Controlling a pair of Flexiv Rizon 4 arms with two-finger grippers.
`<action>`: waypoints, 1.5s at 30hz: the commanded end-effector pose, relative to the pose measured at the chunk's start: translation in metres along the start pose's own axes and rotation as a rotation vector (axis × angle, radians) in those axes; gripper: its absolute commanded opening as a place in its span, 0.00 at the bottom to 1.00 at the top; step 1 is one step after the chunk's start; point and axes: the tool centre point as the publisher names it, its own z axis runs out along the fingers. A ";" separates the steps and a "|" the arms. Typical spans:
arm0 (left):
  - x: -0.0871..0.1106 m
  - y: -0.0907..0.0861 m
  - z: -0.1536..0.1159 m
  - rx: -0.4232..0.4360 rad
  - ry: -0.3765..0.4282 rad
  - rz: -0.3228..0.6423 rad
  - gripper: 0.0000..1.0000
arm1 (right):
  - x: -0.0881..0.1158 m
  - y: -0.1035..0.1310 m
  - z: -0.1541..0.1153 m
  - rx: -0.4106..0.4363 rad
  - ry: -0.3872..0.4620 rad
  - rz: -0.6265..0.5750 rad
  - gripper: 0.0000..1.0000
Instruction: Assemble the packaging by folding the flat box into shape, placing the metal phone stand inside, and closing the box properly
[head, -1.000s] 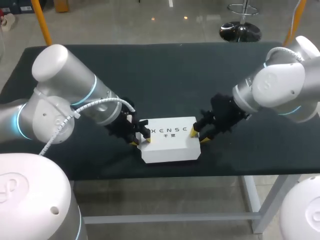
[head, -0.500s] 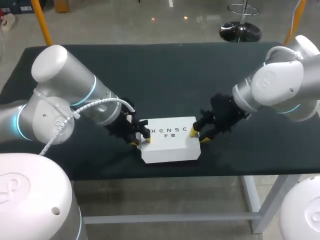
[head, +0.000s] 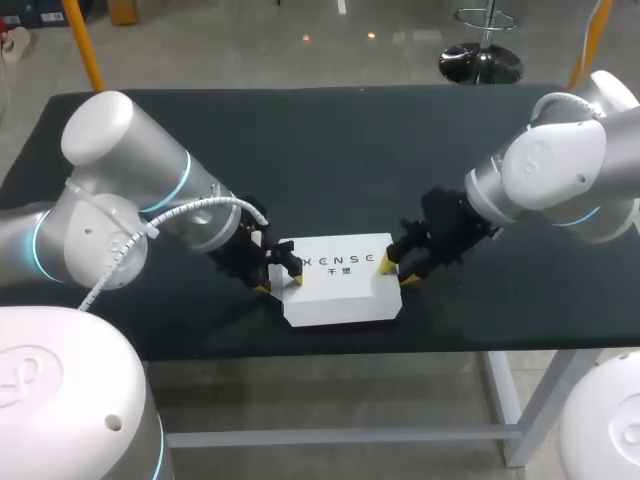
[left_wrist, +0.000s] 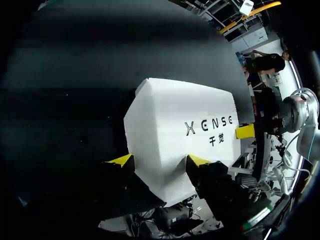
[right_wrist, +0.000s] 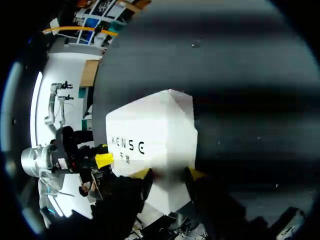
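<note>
The white box (head: 340, 285) lies closed and folded into shape near the table's front edge, printed face up. My left gripper (head: 280, 283) is at its left end. In the left wrist view that end of the box (left_wrist: 170, 125) sits between the spread fingers of the left gripper (left_wrist: 159, 161), which stands open. My right gripper (head: 396, 271) is at the box's right end. In the right wrist view the right gripper (right_wrist: 169, 173) is part open around the corner of the box (right_wrist: 155, 135). No phone stand is visible.
The dark table (head: 330, 150) stretches bare behind the box. Its front edge (head: 340, 345) runs close below the box. Both arms come in low from the sides.
The left gripper's fingers have spread wider around the box's left end. The box and the right arm have not moved.
</note>
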 end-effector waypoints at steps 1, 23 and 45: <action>0.001 0.000 0.009 0.001 -0.003 0.000 0.69 | 0.001 0.001 0.003 0.005 0.006 -0.002 0.49; 0.003 -0.001 0.011 0.011 -0.004 0.014 0.71 | 0.001 0.001 0.004 -0.004 0.007 -0.009 0.49; 0.002 0.000 0.004 0.056 0.096 0.067 0.71 | 0.004 0.002 0.005 -0.033 0.060 -0.065 0.49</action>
